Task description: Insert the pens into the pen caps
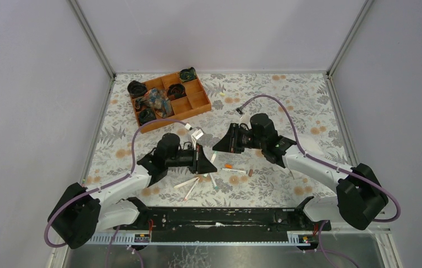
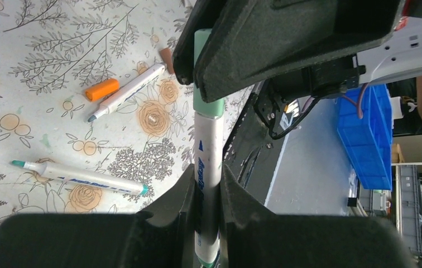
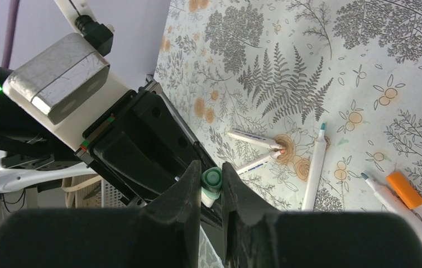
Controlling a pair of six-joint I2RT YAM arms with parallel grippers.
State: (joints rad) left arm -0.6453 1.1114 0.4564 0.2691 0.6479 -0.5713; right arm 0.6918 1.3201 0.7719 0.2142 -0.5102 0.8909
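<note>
Our left fingers pinch a white pen above the table, and our right fingers pinch the green cap set over its tip, so we judge this pair nearly joined. Several loose pens and an orange cap lie on the table, not yet paired.

Just in front of the orange tray, the left gripper and right gripper face each other, tips nearly touching. The left clamps a pen; the right pinches a green cap.
</note>
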